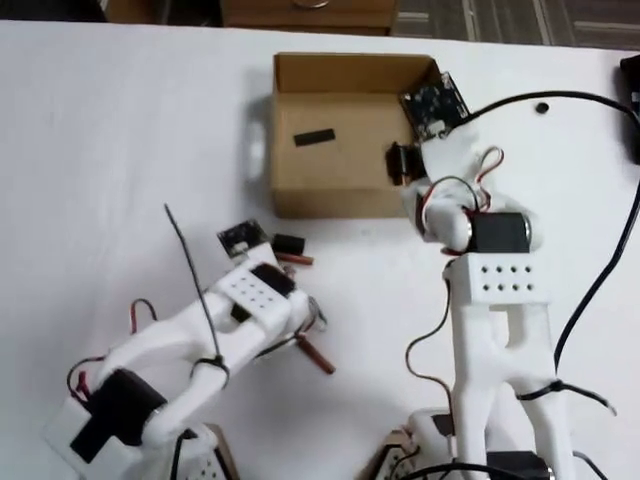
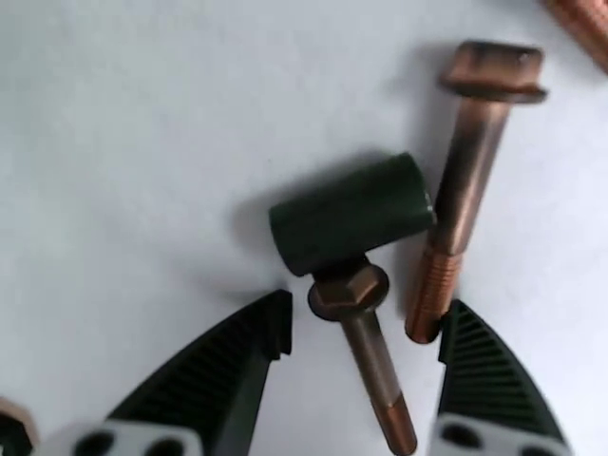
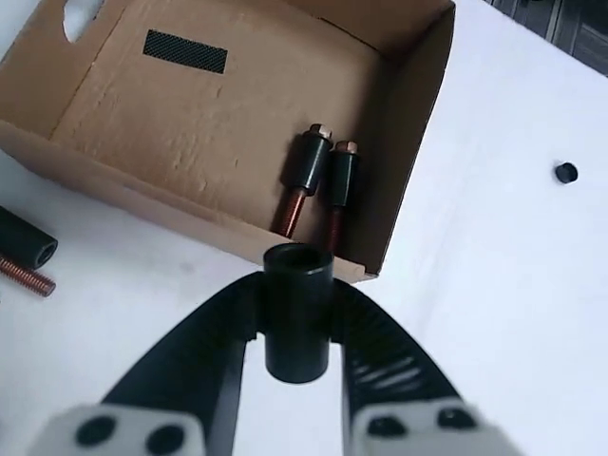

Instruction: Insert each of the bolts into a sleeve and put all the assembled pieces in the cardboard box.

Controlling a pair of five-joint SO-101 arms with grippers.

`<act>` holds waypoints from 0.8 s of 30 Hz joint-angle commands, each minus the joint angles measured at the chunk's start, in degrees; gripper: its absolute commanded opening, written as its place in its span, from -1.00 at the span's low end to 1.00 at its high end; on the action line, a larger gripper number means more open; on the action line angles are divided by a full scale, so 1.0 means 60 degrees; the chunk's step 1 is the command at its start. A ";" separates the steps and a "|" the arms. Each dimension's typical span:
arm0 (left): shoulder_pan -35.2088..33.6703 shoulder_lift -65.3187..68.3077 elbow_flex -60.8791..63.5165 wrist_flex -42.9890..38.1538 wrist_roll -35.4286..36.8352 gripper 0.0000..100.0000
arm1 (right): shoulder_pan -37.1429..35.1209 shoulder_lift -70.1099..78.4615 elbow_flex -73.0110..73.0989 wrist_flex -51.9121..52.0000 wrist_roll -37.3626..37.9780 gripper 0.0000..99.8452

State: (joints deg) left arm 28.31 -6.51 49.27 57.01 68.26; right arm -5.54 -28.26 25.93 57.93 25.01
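Now: sleeve (image 3: 297,328) upright, gripped by right end effector (image 3: 297,300) near cardboard box (image 3: 408,142) | two assembled pieces (image 3: 312,163) lie side by side inside box | left end effector (image 2: 366,319) wide, straddling a bolt (image 2: 370,359) whose head touches a loose sleeve (image 2: 350,214) | second bolt (image 2: 462,198) just beside, on tabletop (image 2: 142,142).

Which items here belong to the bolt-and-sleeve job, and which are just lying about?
Job: cardboard box, two assembled pieces inside it, held sleeve, loose sleeve, loose bolts.
Lying about: small black round piece, black strip on the box floor.
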 commanded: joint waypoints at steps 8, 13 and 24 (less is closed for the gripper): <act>0.0000 0.0000 0.0037 0.0601 -0.0322 -0.80 | 0.0007 -0.0022 -0.0557 -0.0227 0.0103 -0.96; 0.0205 0.0000 0.0022 0.0571 -0.0322 -0.81 | 0.0022 -0.0022 -0.0557 -0.0227 0.0103 -0.96; 0.0381 0.0000 -0.0491 0.0527 -0.0630 -0.93 | 0.0007 -0.0022 -0.0557 -0.0227 0.0103 -0.96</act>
State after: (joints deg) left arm 29.80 -5.98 47.08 58.95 64.92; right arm -5.54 -28.26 25.93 57.67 25.10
